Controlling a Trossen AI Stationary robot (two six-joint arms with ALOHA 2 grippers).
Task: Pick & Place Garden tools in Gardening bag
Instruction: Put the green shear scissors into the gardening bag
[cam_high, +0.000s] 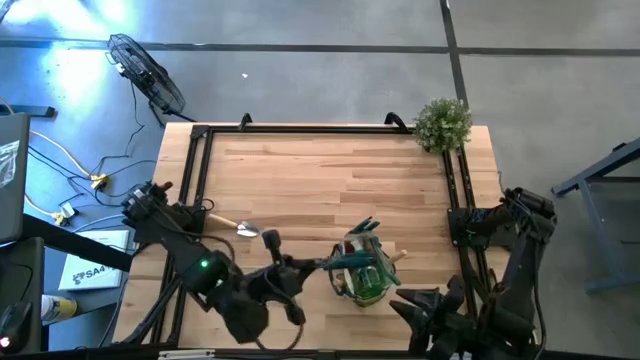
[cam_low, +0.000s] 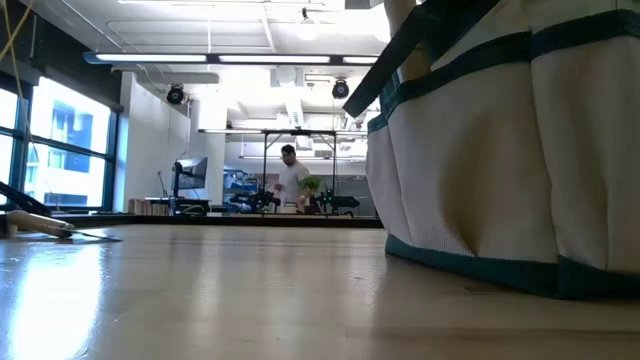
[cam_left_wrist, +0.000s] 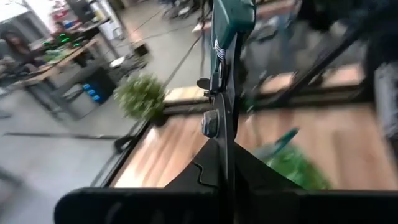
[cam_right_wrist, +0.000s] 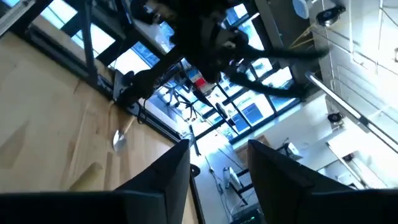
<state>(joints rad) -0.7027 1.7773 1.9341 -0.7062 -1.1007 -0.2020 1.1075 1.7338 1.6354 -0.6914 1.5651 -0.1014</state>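
Observation:
The gardening bag (cam_high: 365, 272), beige with dark green trim, stands upright near the table's front edge with several tools sticking out of it; it fills the right of the low view (cam_low: 500, 150). My left gripper (cam_high: 316, 266) is just left of the bag, shut on green-handled pruning shears (cam_high: 345, 262) that reach over the bag's opening. A wooden-handled trowel (cam_high: 236, 226) lies flat on the table, left of the bag. My right gripper (cam_right_wrist: 219, 158) stands open with nothing between its fingers, at the front right (cam_high: 412, 300). My left gripper pinches the shears between its two fingers by the dark metal end below the pivot (cam_left_wrist: 219, 134). The fingers come roughly level from the table's left and lie along the shears. The green handles (cam_left_wrist: 233, 18) point away from the gripper, lifted clear of the table above the bag.
A bushy green plant (cam_high: 442, 123) stands at the table's far right corner. A black frame (cam_high: 200, 160) runs along the table's edges. A fan (cam_high: 150, 72) and cables lie on the floor at the far left. A person (cam_low: 291, 178) stands far off in the room.

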